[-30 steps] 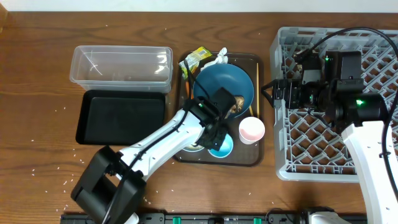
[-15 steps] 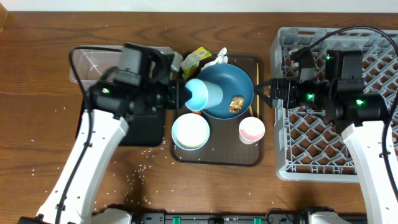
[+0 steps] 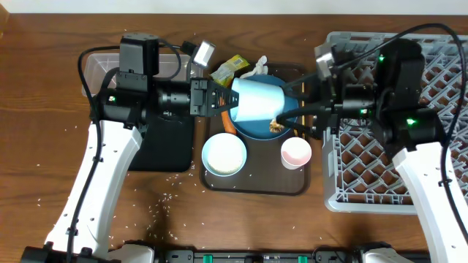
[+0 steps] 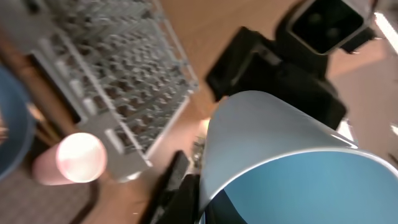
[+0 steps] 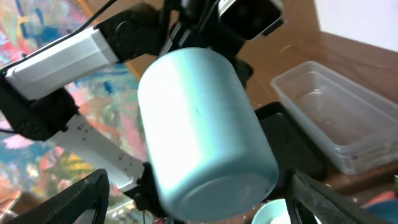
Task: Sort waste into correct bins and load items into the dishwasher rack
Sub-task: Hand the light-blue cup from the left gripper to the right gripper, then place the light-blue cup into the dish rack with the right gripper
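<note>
Your tabletop [image 3: 44, 146] bears the brown serving tray [image 3: 252, 188]. Left of it sit the clear tub [image 3: 102, 62] and black tray [image 3: 168, 146], right of it the grey rack [image 3: 365, 183], and rice grains [image 3: 164, 201] lie scattered below-left.

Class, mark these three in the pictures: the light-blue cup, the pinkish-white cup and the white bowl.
light-blue cup [image 3: 257, 101], overhead view, on its side wall.
pinkish-white cup [image 3: 296, 152], overhead view, on its inside.
white bowl [image 3: 224, 154], overhead view, on its bare inside.
</note>
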